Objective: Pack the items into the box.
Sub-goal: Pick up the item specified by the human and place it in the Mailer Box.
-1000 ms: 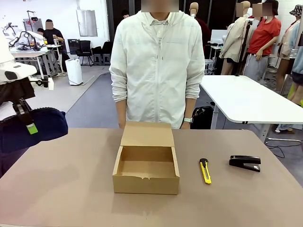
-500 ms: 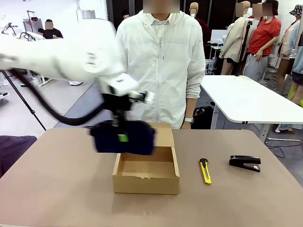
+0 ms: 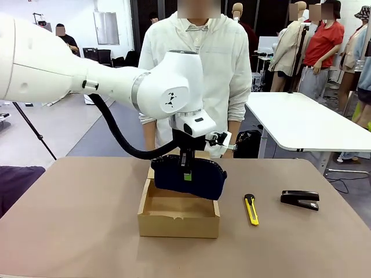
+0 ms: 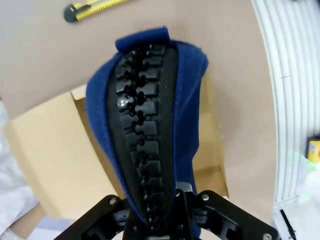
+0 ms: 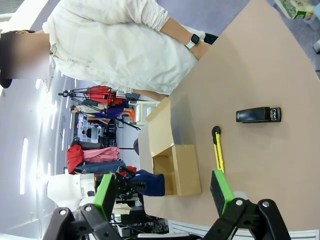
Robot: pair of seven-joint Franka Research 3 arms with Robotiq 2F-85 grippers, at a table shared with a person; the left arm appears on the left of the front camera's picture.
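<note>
Navy pouch [image 3: 197, 180] hung over the box [image 3: 178, 225], pinched in the left gripper [image 3: 186, 172], not yet inside; stapler [image 3: 299, 199] lay unpacked at the box's three o'clock; right gripper [image 5: 162, 190] gaped empty.

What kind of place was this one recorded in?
Probably a robotics lab or workshop hall: the left gripper holds a dark navy fabric pouch over a brown cardboard box on a tan table, with a long white worktable and a black tripod behind.

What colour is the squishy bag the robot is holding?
Dark navy blue, with a chunky black zip; the left wrist view shows the soft fabric pouch best.
</note>
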